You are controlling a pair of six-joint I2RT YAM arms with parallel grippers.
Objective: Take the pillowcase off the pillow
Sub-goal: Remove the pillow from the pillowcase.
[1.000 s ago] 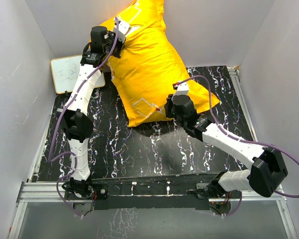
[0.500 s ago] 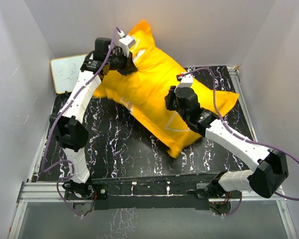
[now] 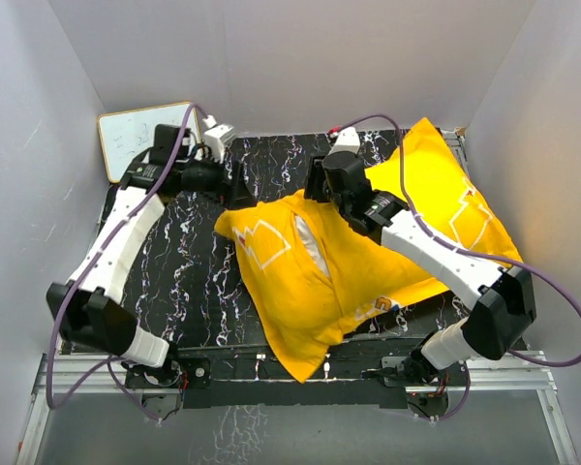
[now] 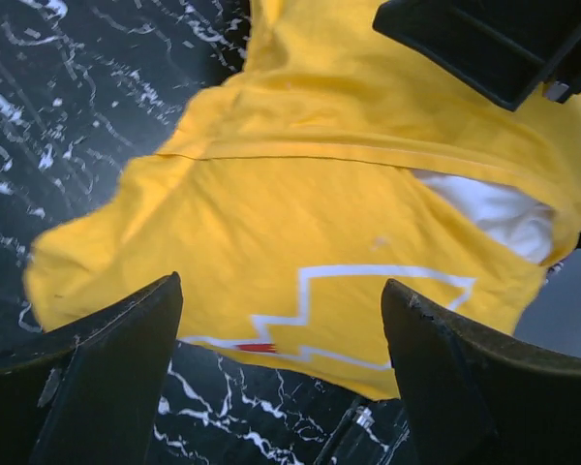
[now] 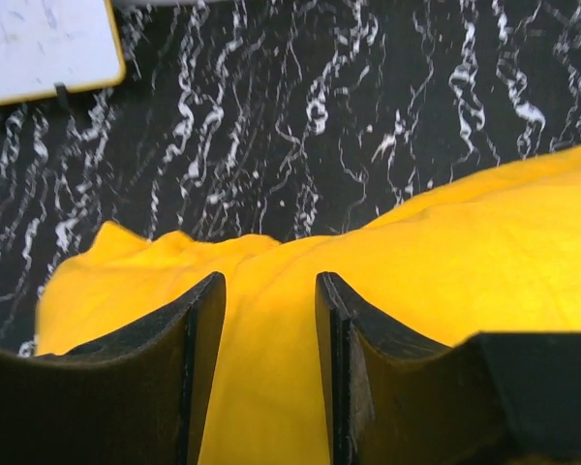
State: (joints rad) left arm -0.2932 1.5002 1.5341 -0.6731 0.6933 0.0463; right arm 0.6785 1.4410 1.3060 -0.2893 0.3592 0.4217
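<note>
Pillowcase (image 3: pixel 339 281) lies slack below my spread left pincer (image 4: pixel 281 291) and half-parted, empty right pincer (image 5: pixel 269 286), so a deep pinch might grab the pillow (image 4: pixel 494 208) too.

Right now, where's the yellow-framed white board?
Top view: the white board sits at the far left corner of the black marbled table, behind the left arm, apart from the yellow fabric pillowcase.

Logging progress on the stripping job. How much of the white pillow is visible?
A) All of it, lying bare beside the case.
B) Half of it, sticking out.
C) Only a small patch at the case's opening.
C: the pillow shows only as a small white patch at the opening of the yellow pillowcase in the left wrist view.
</note>
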